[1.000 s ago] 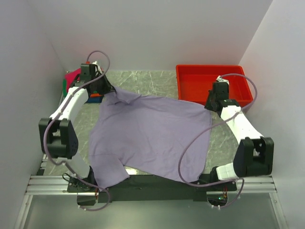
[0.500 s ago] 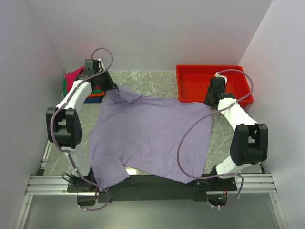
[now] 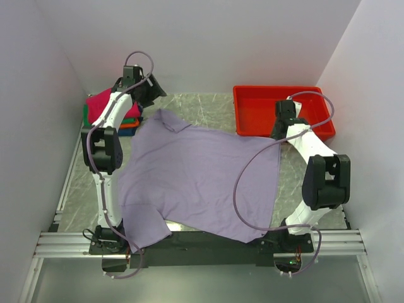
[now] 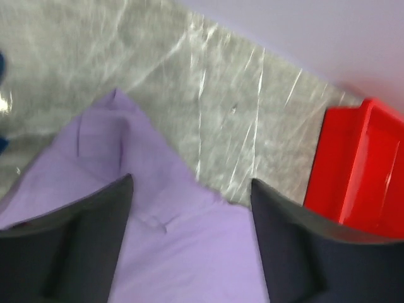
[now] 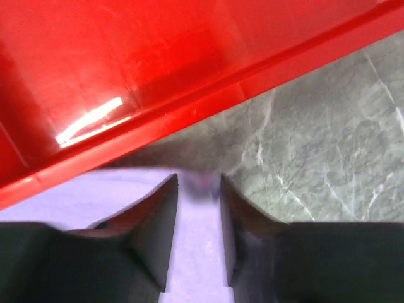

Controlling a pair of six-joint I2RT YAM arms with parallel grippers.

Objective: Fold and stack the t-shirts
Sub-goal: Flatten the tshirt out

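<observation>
Under the widely parted jaws of the left gripper (image 4: 190, 189), the table (image 3: 208, 104) is covered by the spread lavender t-shirt (image 3: 202, 177). Ahead of the right gripper (image 5: 199, 189), whose jaws are set slightly apart over the shirt's edge, the red tray (image 5: 126, 76) is seen. The folded t-shirts (image 3: 101, 108) are stacked beside the left jaws.

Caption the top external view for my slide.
Lavender t-shirt spread on the marble table, folded shirts far left, red tray far right.
</observation>
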